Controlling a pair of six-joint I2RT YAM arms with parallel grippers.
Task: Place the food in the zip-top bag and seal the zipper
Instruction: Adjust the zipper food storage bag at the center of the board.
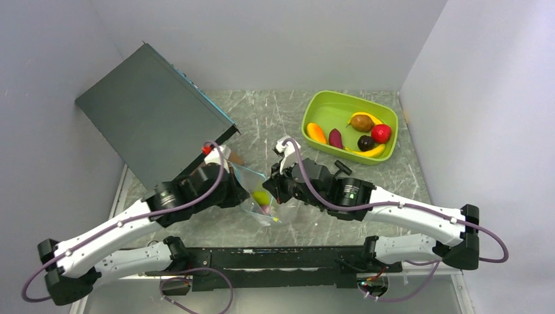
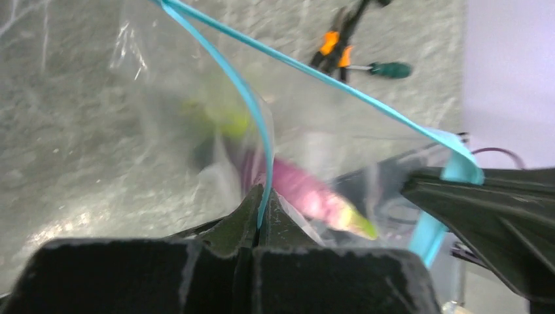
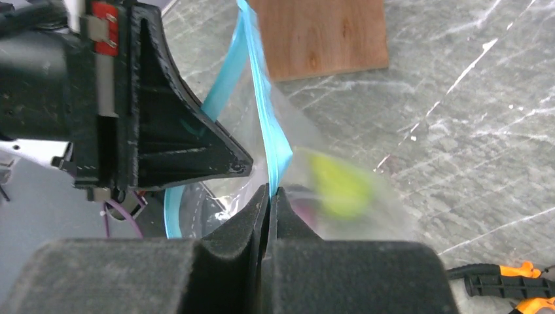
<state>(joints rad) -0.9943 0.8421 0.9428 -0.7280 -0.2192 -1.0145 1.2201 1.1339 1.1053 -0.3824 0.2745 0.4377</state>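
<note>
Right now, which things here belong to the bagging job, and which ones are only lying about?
Belong to the job: zip-top bag; zipper, pinched by left gripper and right gripper; green piece and purple piece inside the bag; remaining food in the lime-green tray.
Only lying about: pliers; screwdriver; wooden board; dark grey box.

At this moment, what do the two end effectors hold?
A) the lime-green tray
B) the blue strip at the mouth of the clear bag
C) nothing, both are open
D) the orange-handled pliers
B: the wrist views show the left end effector and the right end effector each shut on the blue zipper of the zip-top bag.
</note>
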